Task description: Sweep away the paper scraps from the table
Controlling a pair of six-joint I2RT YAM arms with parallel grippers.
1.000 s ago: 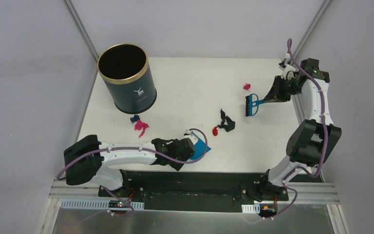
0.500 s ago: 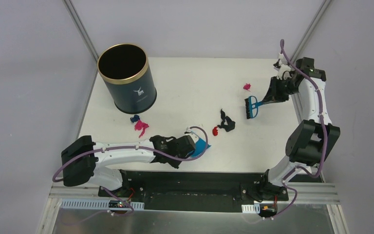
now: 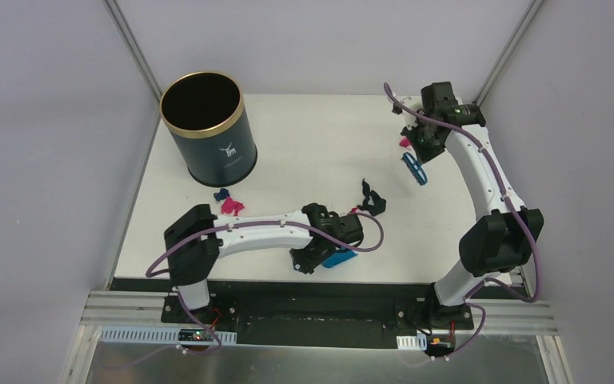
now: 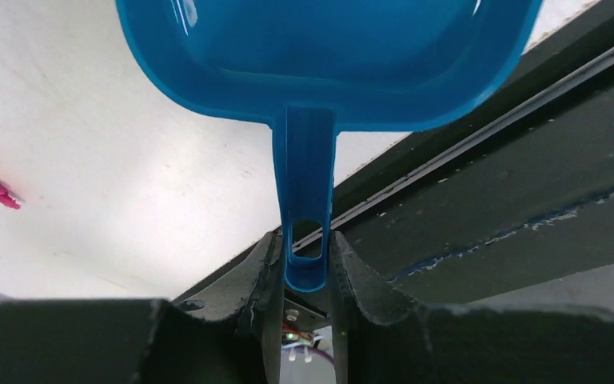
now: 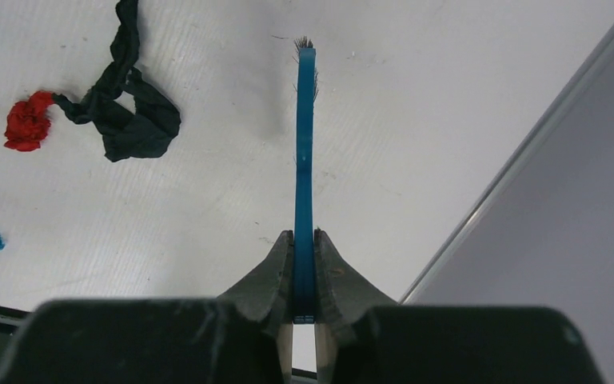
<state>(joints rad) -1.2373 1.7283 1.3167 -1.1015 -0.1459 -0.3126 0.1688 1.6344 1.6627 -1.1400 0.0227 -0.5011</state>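
Paper scraps lie on the white table (image 3: 304, 152): a dark blue one (image 3: 221, 194) and a pink one (image 3: 230, 206) near the bin, a black one (image 3: 372, 200) with a red one (image 5: 25, 122) beside it at the middle, and a magenta one (image 3: 405, 142) at the back right. My left gripper (image 4: 304, 250) is shut on the handle of the blue dustpan (image 4: 328, 56), which is by the front edge (image 3: 338, 258). My right gripper (image 5: 304, 240) is shut on the blue brush (image 5: 305, 144), held edge-on just right of the black scrap (image 5: 128, 120), close to the magenta scrap.
A dark navy gold-rimmed bin (image 3: 204, 128) stands at the back left. The black rail (image 4: 488, 184) runs along the table's front edge just in front of the dustpan. The table's right edge (image 5: 520, 168) is near the brush.
My left arm has risen a little, keeping the dustpan below the black scrap. My right arm has moved left and back, turning the brush beside the magenta scrap.
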